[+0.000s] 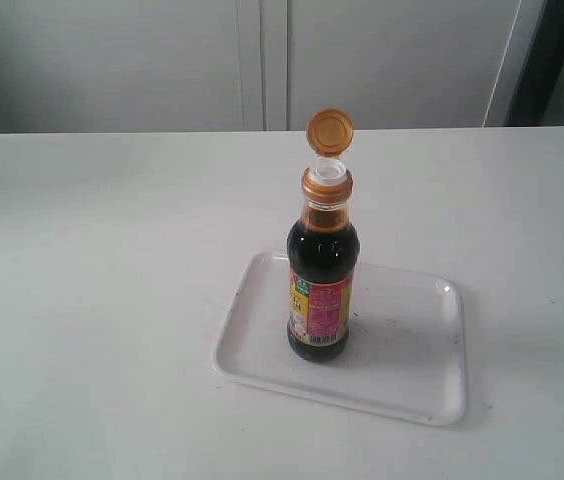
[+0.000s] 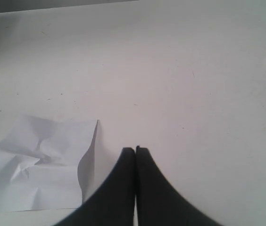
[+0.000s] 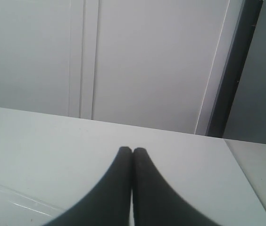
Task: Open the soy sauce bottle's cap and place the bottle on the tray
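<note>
Exterior view: the small clear soy sauce bottle (image 1: pixel 320 290) of near-black liquid, narrow-necked, with a pink, yellow and green label and a barcode strip near its base, stands upright on the flat white rectangular plastic tray (image 1: pixel 407 345). The bottle sits toward the left half of the tray, inside the low raised rim; the right half of the tray shows bare white plastic with a few small dark specks. The round golden-orange plastic flip-top cap (image 1: pixel 329 131) is swung open, tilted up and back on its hinge above the neck, and the white spout (image 1: pixel 329 170) is exposed inside the golden-orange collar. The tray lies on the plain white table (image 1: pixel 112 250), somewhat right of centre, its long side running slightly skewed to the table edge. Behind the table stand pale grey wall panels. Neither arm appears in this view. Left wrist view: the left gripper (image 2: pixel 135 149), black, has its two fingertips pressed together with nothing between them, hovering over bare table. A crumpled sheet of white paper (image 2: pixel 38 165) lies on the table just beside the gripper, one edge curling up. A pale edge shows at the far side of this picture; what it is cannot be told. Right wrist view: the right gripper (image 3: pixel 132 150), black, likewise has its fingertips closed against each other, empty, pointing across the table toward the wall panels.
</note>
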Robot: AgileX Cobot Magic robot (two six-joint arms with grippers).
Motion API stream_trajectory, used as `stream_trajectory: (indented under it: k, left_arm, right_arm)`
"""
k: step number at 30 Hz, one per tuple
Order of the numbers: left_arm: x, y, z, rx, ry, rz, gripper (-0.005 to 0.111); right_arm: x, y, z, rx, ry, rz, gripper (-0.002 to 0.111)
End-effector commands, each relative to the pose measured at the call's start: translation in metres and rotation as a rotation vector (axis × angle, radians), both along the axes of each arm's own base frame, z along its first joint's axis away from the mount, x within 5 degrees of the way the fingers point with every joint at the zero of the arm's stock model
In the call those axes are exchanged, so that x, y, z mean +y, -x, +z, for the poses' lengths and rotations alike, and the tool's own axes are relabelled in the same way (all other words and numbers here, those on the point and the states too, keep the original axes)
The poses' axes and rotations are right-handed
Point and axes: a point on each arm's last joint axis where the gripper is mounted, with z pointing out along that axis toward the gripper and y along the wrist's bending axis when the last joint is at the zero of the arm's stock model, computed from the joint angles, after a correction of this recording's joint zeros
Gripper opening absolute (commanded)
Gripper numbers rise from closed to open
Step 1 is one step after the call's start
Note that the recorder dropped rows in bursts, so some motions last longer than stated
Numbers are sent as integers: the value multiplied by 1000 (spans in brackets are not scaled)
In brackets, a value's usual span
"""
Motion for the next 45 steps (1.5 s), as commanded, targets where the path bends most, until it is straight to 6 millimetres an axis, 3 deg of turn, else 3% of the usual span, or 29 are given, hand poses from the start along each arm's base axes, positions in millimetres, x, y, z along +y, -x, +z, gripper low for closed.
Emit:
stream_trajectory:
  k: [1, 32, 45]
  left_arm:
    - [0, 1, -3, 17, 10, 6, 0]
    - [0, 1, -3, 19, -1, 1, 0]
    - [0, 1, -3, 19, -2, 1, 0]
  right_arm:
    - [-1, 1, -1, 0, -7, -8, 0]
    - [-1, 1, -3, 20, -16, -8, 0]
    - [-4, 31, -19, 78, -10, -8, 0]
